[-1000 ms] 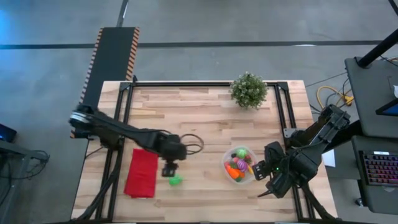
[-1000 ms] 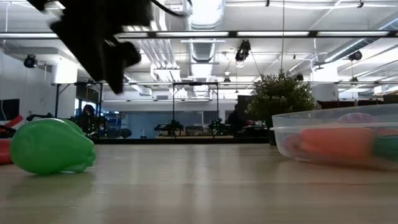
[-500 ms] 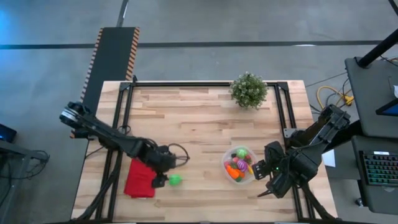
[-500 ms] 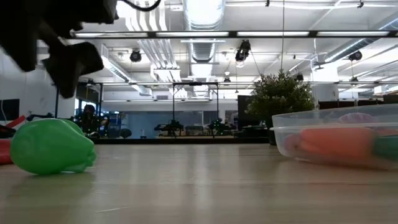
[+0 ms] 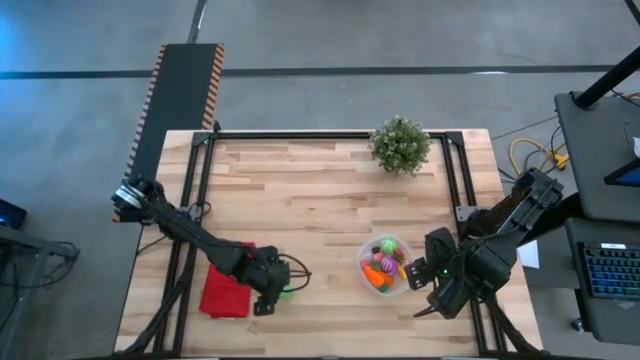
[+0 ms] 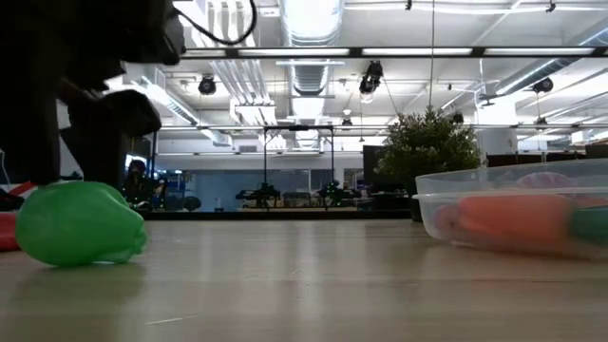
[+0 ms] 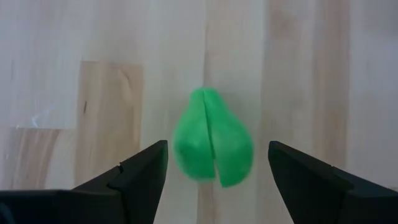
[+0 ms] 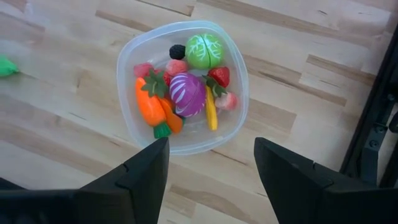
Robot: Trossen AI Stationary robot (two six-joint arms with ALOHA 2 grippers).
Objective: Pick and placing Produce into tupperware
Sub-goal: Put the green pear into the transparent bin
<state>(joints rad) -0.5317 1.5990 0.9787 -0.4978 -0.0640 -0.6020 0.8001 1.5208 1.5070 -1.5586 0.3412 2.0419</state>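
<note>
A green toy piece (image 7: pixel 213 145) lies on the wooden table near its front edge; it also shows in the low view (image 6: pixel 78 224) and, partly covered, in the high view (image 5: pixel 287 291). My left gripper (image 7: pixel 217 147) is open just above it, one finger on each side, with a gap on both sides (image 5: pixel 270 296). The clear tupperware (image 8: pixel 183 87) stands at the front right (image 5: pixel 385 265) and holds an orange carrot, green, red, purple and yellow pieces. My right gripper (image 8: pixel 211 142) is open and empty beside the tupperware (image 5: pixel 428 278).
A red folded cloth (image 5: pixel 225 291) lies just left of my left gripper. A green potted plant (image 5: pixel 400 145) stands at the far right. Black frame rails (image 5: pixel 330 134) run along the table's far, left and right edges.
My left gripper has come down and toward the table's near edge, onto the green piece, and now straddles it. The green piece has stayed where it was.
</note>
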